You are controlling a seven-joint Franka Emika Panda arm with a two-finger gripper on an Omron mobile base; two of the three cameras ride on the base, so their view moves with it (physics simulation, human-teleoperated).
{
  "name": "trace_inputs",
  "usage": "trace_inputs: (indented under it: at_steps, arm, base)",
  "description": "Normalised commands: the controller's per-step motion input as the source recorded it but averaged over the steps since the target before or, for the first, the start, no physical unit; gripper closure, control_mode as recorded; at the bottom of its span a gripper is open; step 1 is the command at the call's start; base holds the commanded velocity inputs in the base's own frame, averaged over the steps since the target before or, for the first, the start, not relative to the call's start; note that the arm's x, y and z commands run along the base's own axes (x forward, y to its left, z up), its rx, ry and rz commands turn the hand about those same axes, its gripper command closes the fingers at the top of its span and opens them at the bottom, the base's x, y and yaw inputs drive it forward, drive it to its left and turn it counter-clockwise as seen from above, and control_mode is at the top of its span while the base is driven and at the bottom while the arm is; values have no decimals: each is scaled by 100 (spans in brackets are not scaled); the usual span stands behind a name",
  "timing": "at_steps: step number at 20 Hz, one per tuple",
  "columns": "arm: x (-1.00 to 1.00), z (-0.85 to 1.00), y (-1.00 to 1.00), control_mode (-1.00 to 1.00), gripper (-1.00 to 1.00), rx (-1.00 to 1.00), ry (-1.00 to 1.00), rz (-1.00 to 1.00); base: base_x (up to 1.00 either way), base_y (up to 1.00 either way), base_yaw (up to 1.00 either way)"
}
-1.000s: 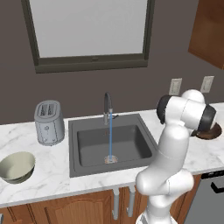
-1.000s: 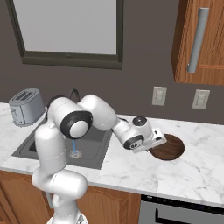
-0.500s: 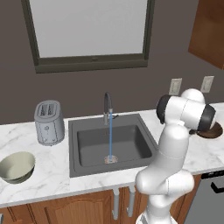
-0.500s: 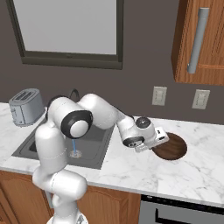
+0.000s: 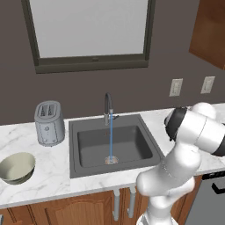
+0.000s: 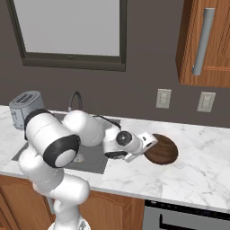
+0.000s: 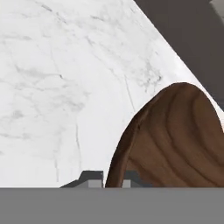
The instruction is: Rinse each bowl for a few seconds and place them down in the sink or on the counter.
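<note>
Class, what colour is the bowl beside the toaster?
Pale cream-green bowl; left base view.

From behind the arm on its right, you see the dark brown bowl (image 6: 161, 149) held tilted just above the white marble worktop (image 6: 202, 166), to the right of the sink (image 6: 92, 157). The gripper (image 6: 150, 143) reaches from the sink side to the bowl's near-left rim, its jaws closed on that rim. Beyond the sink, the dark arched faucet (image 6: 74, 99) rises at its back edge. The silver toaster (image 6: 23, 105) stands on the worktop left of the sink, partly hidden by the arm's shoulder.
</note>
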Motion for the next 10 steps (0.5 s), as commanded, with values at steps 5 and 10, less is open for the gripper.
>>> trace_inputs:
  at_steps: [5, 10]
  arm:
    - [-19, 32, 68, -100, 100, -16, -1, 16]
    - [-4, 69, 35, -100, 100, -18, 0, 21]
  base:
    - [0, 0, 0]
    - [0, 0, 0]
